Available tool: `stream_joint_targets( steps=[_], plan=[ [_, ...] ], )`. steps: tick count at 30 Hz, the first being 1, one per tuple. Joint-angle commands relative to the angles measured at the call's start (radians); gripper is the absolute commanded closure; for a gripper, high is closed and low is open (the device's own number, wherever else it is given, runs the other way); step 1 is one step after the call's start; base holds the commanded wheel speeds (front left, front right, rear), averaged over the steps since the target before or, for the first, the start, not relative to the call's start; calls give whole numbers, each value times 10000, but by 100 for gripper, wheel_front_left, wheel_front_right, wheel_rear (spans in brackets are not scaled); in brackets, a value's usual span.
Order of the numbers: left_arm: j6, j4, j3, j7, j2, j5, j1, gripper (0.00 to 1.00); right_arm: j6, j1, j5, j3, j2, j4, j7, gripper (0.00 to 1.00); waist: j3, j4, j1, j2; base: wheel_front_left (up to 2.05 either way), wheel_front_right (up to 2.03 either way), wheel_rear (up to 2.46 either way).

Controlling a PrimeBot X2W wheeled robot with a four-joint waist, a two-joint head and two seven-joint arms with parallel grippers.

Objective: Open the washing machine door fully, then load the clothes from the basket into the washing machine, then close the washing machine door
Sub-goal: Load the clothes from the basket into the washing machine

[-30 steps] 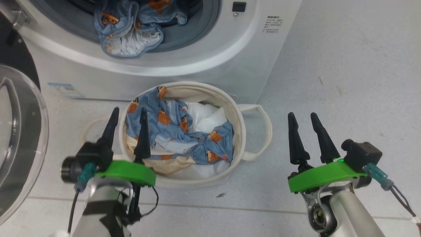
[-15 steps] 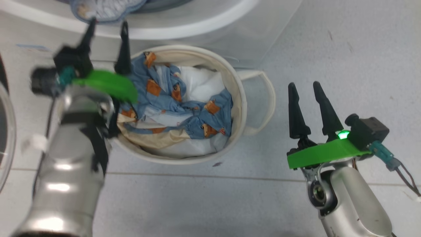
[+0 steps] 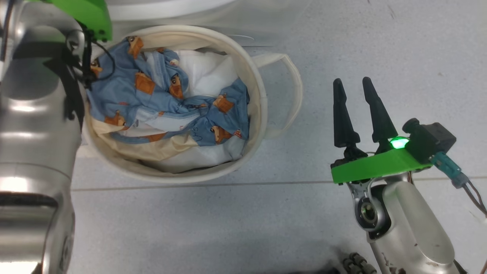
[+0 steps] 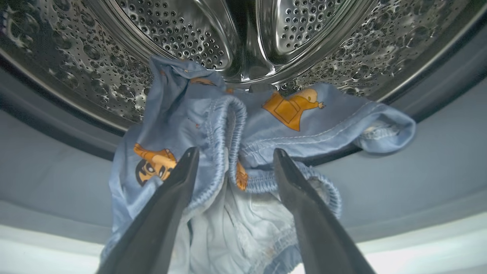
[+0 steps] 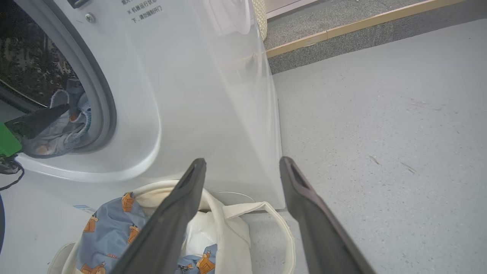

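The washing machine [image 5: 213, 95] stands with its round opening uncovered, white front panel facing the grey floor [image 3: 380, 38]. Inside it the perforated steel drum [image 4: 182, 34] shows, ringed by a grey seal [image 4: 57, 163].

Just in front of the machine sits the basket [image 3: 260, 91], upright on the floor, with one looped handle [image 3: 295, 95] sticking out to the robot's right. Most of the clothes [image 3: 125, 95] lie crumpled in it: blue printed fabric on top, a cream garment [image 3: 167, 146] under its near edge and a plain white sheet [image 3: 205, 72] towards the back.

One more blue printed piece [image 4: 304, 118] is draped over the lower lip of the opening, partly inside the drum and partly hanging down across the seal.

The pale left forearm [image 3: 34, 114] reaches up past the left side of the basket. The left hand [image 4: 235, 151] is at the drum mouth with its fingers spread wide, pointing into the machine with the draped piece between them; they are not closed on it, and whether they touch it I cannot tell.

The right hand [image 3: 351, 80] hovers over bare floor to the right of the basket, well apart from it, fingers parted and holding nothing. A small green light [image 3: 398, 143] glows on its green mount [image 3: 376, 167].
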Motion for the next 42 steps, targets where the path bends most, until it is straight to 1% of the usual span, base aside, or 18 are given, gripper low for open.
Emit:
stream_joint_targets(
  steps=[1, 5, 7, 10, 14, 15, 17, 19, 20, 25, 30, 34, 36, 38, 42],
  plan=[
    [167, -57, 48, 38, 526, 126, -402, 0, 2, 0, 48, 240, 55, -367, -122, 0, 90, -100, 0, 0, 0, 0, 0],
    [571, 724, 20, 428, 571, 151, -984, 0, 2, -53, 106, 278, 55, -425, -122, 0, 279, -268, 0, 0, 0, 0, 0],
    [621, 934, 161, 601, 539, -36, -1250, 0, 2, -83, 133, 267, 55, -465, -122, 0, 386, -322, 0, 0, 0, 0, 0],
    [845, 1165, 153, 848, 604, -55, -1517, 0, 2, -110, 164, 240, 55, -502, -122, 0, 505, -363, 0, 0, 0, 0, 0],
    [1023, 1376, 125, 1444, 643, -100, -1717, 0, 2, -146, 195, 237, 55, -529, -122, 0, 609, -351, 0, 0, 0, 0, 0],
    [1015, 1400, 122, 1520, 631, -126, -1764, 100, 2, -161, 192, 239, 55, -530, -122, 0, 627, -341, 0, 0, 0, 0, 0],
    [908, 1434, 131, 1624, 596, -208, -1842, 100, 2, -187, 199, 236, 55, -531, -122, 0, 648, -313, 0, 0, 0, 0, 0],
    [823, 1440, 154, 1512, 586, -293, -1960, 100, 2, -210, 206, 231, 55, -528, -122, 0, 667, -284, 0, 0, 0, 0, 0],
    [632, 1282, 363, 1110, 561, -577, -2178, 100, 2, -238, 212, 252, 55, -527, -122, 0, 698, -277, 0, 0, 0, 0, 0],
    [393, 784, 565, 38, 660, -886, -2866, 100, 2, -260, 231, 305, 55, -544, -122, 0, 848, -275, 0, 0, 0, 0, 0],
    [150, -256, 702, -381, 854, -1042, -3518, 100, 2, -325, 324, 373, 55, -608, -122, 0, 1168, -414, 0, 0, 0, 0, 0],
    [152, -1189, 765, -395, 1029, -979, -3664, 100, 2, -396, 412, 424, 55, -685, -122, 0, 1441, -579, 0, 0, 0, 0, 0],
    [154, -1411, 692, -398, 1127, -843, -3692, 100, 2, -429, 484, 456, 55, -733, -122, 0, 1604, -701, 0, 0, 0, 0, 0],
    [193, -1463, 622, -399, 1237, -711, -3806, 100, 2, -453, 554, 483, 55, -785, -122, 0, 1779, -831, 0, 0, 0, 0, 0],
    [311, -1031, 739, -400, 1433, -759, -4143, 100, 2, -490, 699, 538, 55, -880, -122, 0, 2062, -1100, 0, 0, 0, 0, 0]
  ],
)
